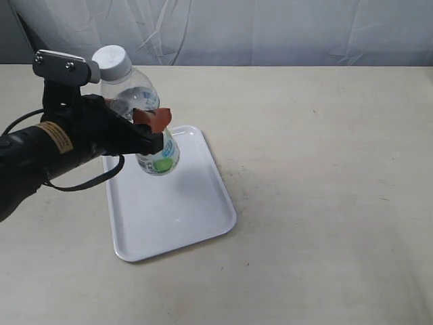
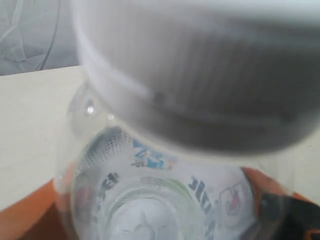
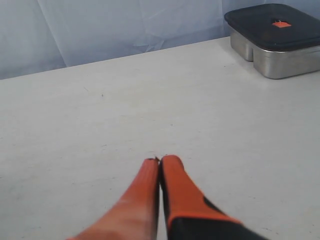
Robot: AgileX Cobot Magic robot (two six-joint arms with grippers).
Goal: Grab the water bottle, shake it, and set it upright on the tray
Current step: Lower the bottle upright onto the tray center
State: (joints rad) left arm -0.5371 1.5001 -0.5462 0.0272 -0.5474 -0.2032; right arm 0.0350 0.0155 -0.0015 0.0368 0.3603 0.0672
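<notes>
The water bottle (image 1: 134, 93), tilted and pinched at its label by the left pincer (image 1: 157, 133), hangs above the tray's (image 1: 169, 217) far end, seemingly mid-shake, so next it needs righting and lowering onto the tray, while the right pincer (image 3: 160, 165) rests pressed together.

A dark-lidded steel container (image 3: 276, 41) rests on the pale table (image 3: 100, 125) before a wrinkled backdrop (image 3: 100, 30).

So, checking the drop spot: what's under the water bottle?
The white tray lies under the water bottle, held tilted by the left gripper. Its base does not touch the tray.
</notes>
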